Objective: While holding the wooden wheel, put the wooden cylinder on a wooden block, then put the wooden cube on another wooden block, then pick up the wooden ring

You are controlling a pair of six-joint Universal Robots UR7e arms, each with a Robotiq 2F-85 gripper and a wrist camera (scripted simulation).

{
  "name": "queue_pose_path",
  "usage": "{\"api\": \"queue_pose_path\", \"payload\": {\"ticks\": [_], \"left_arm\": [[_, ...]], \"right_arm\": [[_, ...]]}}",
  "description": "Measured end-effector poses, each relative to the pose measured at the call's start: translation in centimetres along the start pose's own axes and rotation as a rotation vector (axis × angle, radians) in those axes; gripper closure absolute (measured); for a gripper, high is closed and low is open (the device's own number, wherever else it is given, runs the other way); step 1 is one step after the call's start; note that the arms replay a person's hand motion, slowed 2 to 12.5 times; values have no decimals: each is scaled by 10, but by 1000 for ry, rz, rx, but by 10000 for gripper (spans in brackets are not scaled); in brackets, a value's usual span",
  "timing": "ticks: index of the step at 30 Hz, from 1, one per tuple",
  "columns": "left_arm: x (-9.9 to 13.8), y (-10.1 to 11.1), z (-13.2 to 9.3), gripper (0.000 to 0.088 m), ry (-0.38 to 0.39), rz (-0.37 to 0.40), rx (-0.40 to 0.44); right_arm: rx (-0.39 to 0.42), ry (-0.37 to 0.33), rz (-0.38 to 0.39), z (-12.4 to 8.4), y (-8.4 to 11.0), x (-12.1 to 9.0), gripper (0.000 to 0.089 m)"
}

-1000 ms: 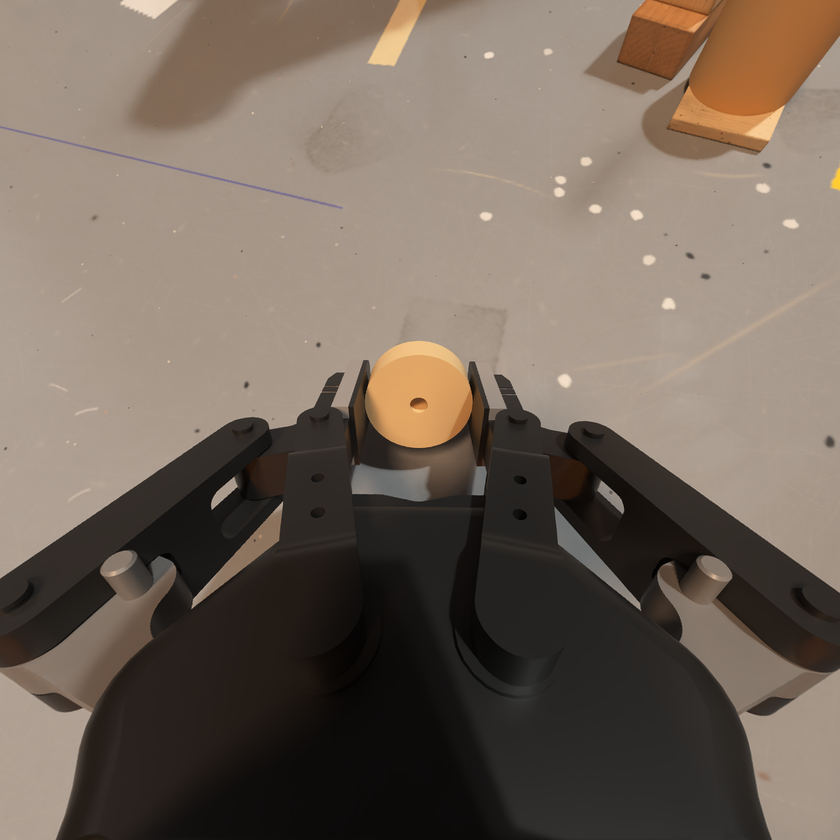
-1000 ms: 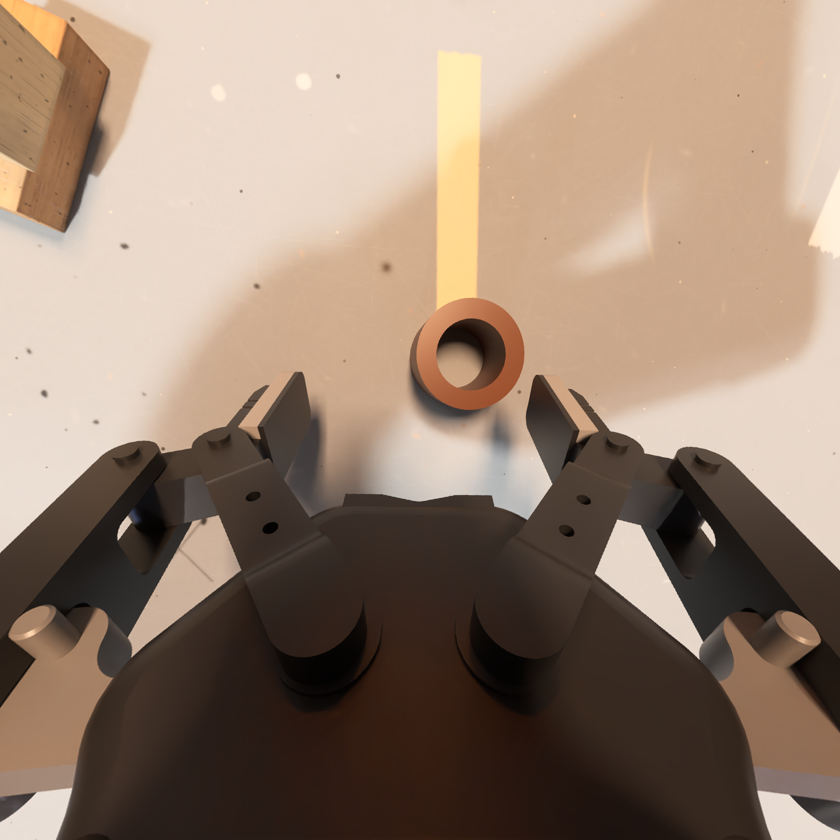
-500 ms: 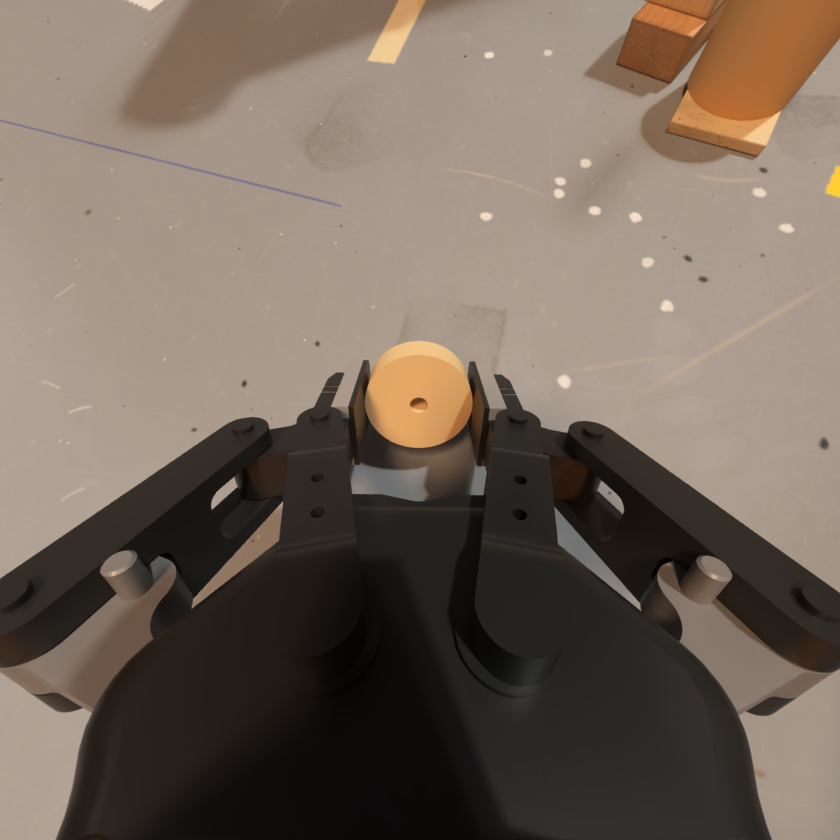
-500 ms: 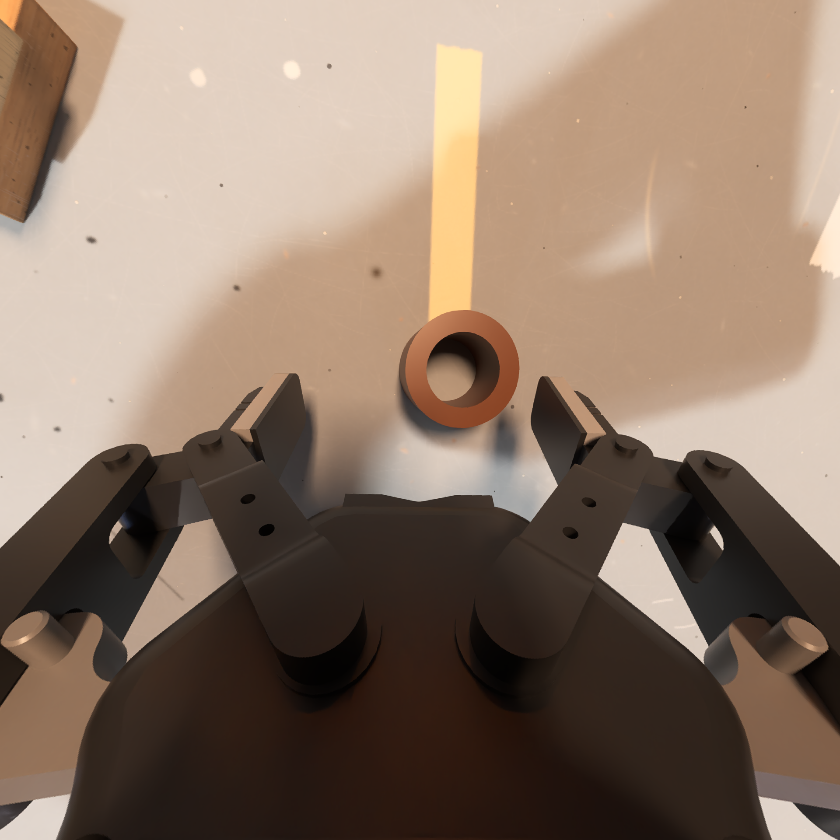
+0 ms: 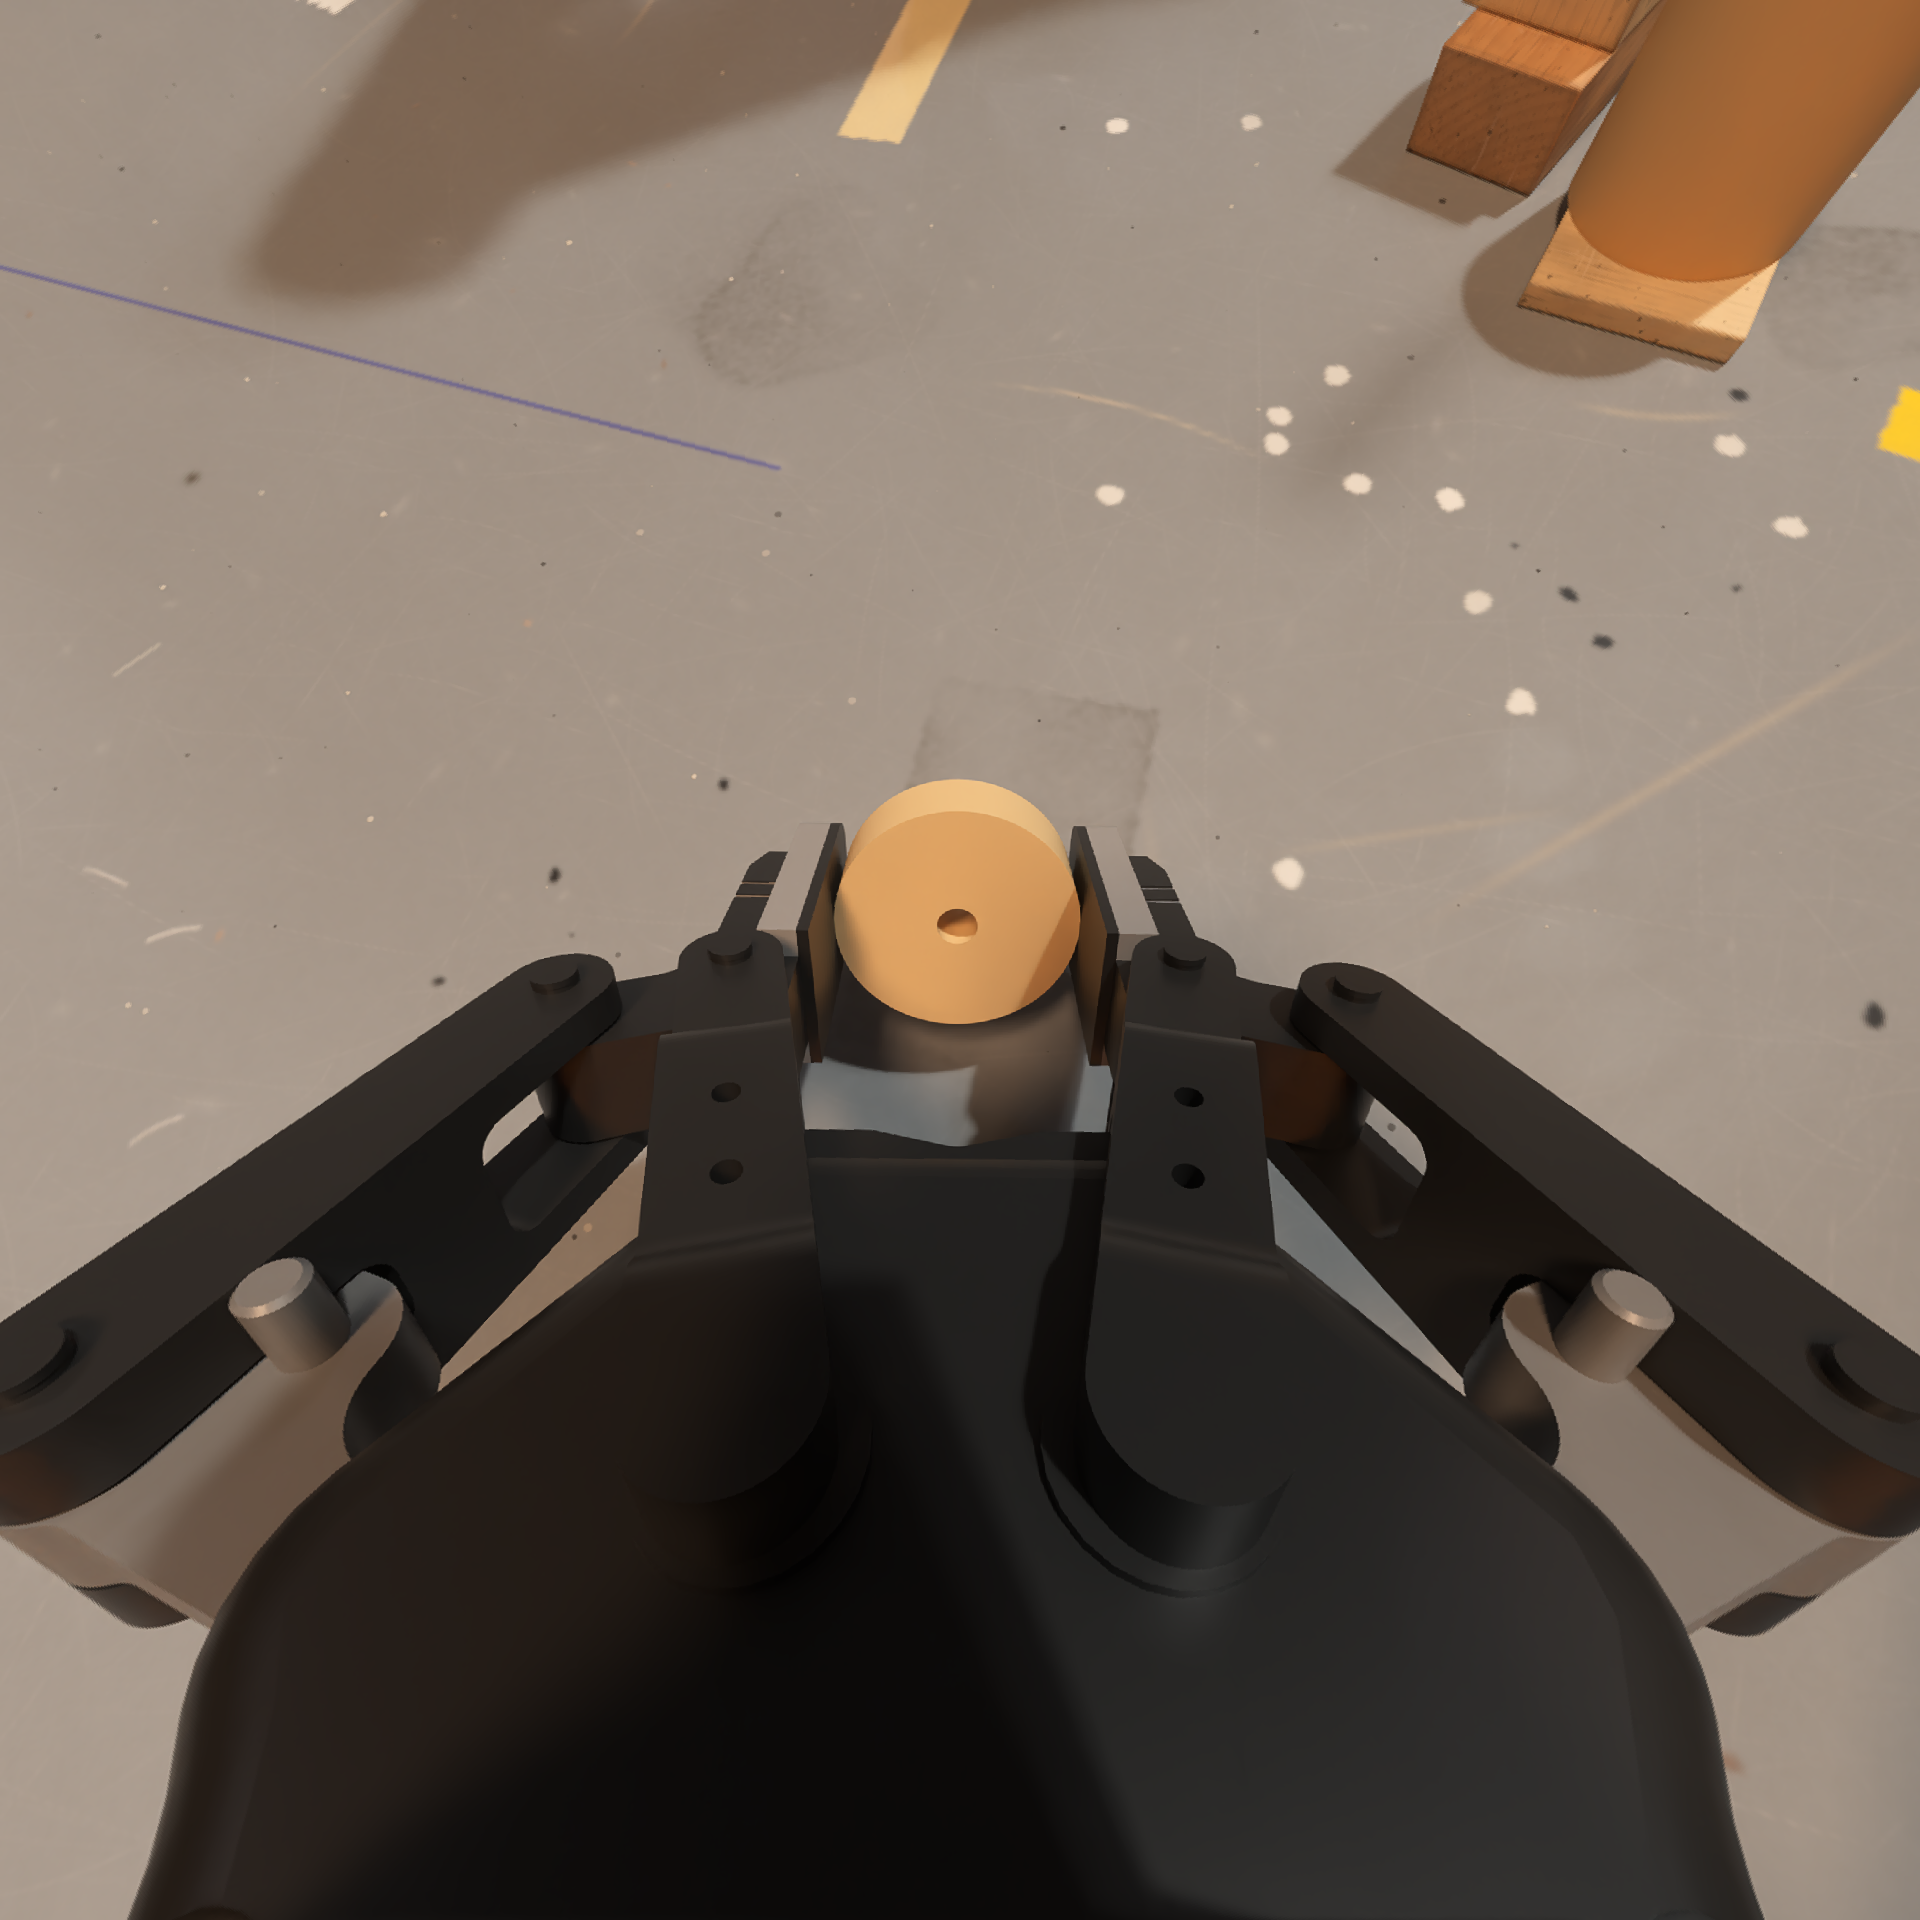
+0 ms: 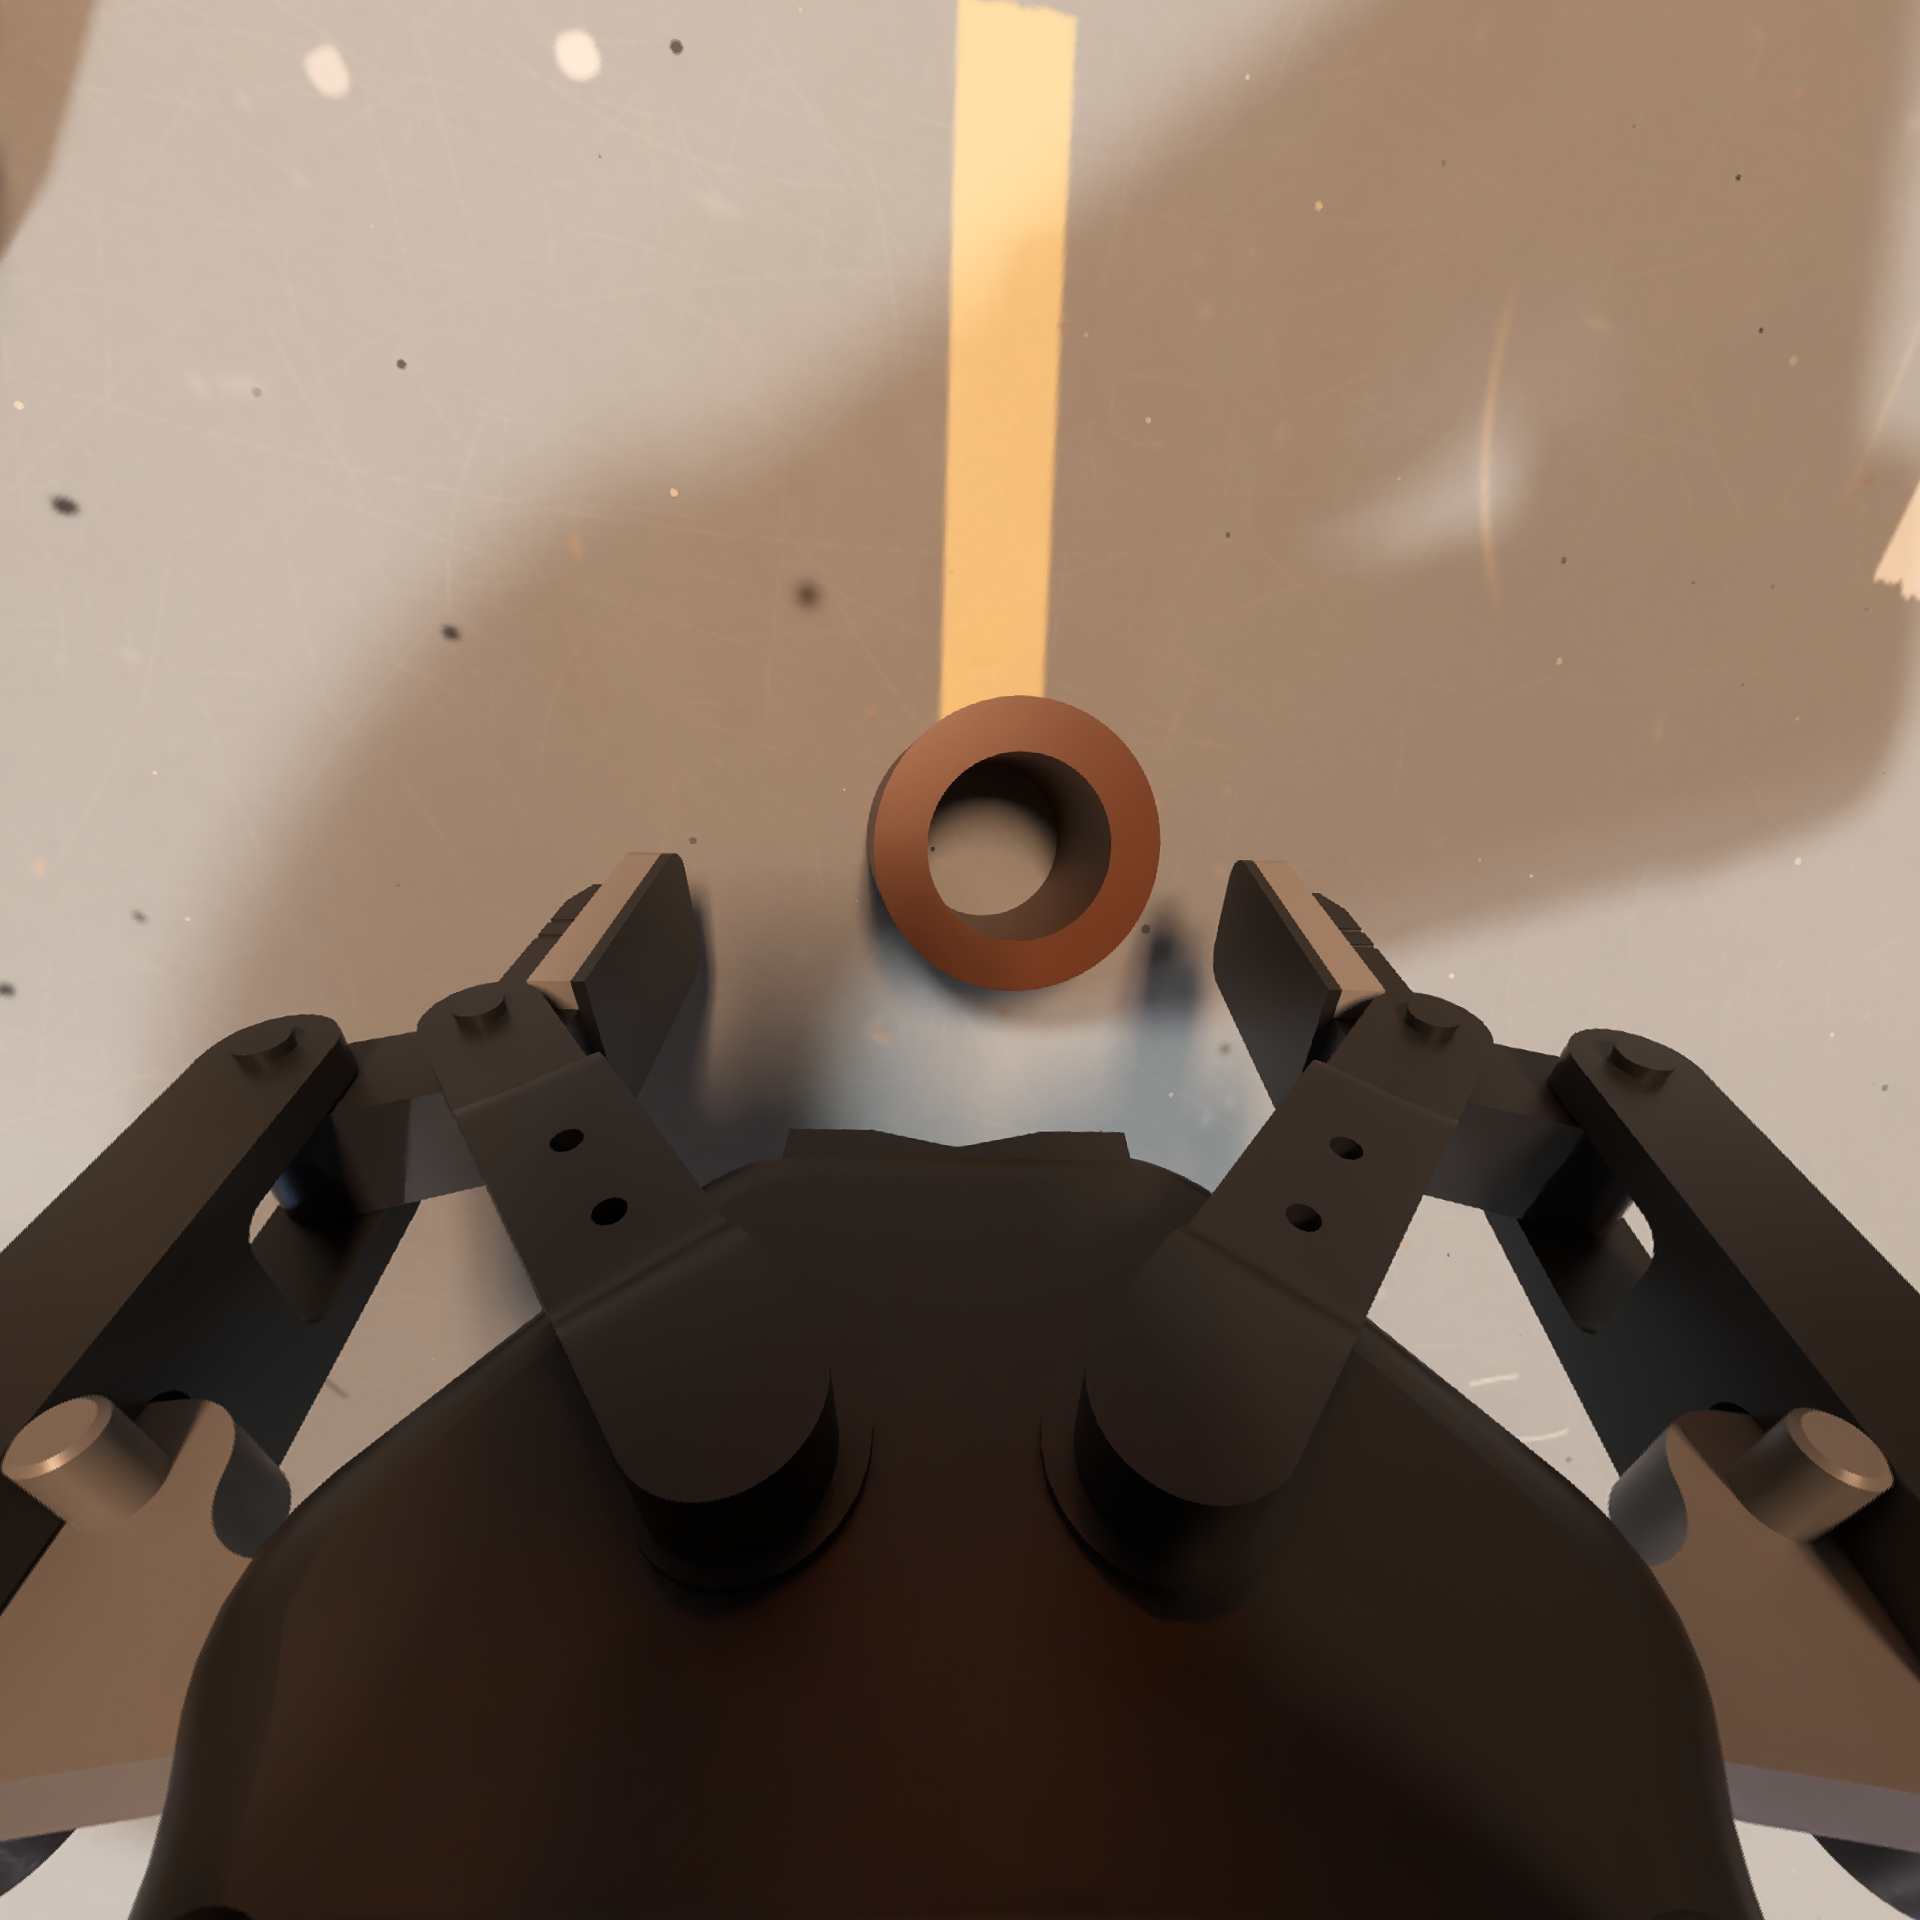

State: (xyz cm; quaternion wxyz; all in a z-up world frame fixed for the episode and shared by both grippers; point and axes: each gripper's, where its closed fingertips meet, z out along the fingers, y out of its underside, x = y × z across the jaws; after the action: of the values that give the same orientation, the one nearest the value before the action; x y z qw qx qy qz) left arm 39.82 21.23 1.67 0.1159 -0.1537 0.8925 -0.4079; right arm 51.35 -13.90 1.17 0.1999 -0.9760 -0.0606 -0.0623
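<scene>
My left gripper point(image 5: 956, 914) is shut on the light wooden wheel point(image 5: 956, 902), held above the grey table; its flat face with a small centre hole faces the camera. At the far right the wooden cylinder point(image 5: 1725, 135) stands on a pale flat wooden block point(image 5: 1642, 301). A darker wooden block point(image 5: 1507, 99) lies just behind it. My right gripper point(image 6: 956, 935) is open and empty, close above the table. The reddish-brown wooden ring point(image 6: 1013, 842) lies flat just ahead of the fingertips, between the two fingers' lines. The wooden cube is only partly in view, on top of the darker block.
A yellow tape strip point(image 6: 1003, 343) runs straight ahead beyond the ring; it also shows in the left wrist view point(image 5: 904, 73). A thin blue line point(image 5: 395, 364) crosses the table at left. Arm shadows fall over the table.
My right gripper has moved down and forward toward the ring, which now looks larger and closer to the fingertips; the wooden block at upper left has left its view. The left gripper barely moved.
</scene>
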Motion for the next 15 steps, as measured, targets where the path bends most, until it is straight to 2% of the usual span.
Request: {"api": "queue_pose_path", "payload": {"ticks": [15], "left_arm": [[0,0,0,502,-1,1,0]], "right_arm": [[-3,-27,13,6,-1,3,39]]}}
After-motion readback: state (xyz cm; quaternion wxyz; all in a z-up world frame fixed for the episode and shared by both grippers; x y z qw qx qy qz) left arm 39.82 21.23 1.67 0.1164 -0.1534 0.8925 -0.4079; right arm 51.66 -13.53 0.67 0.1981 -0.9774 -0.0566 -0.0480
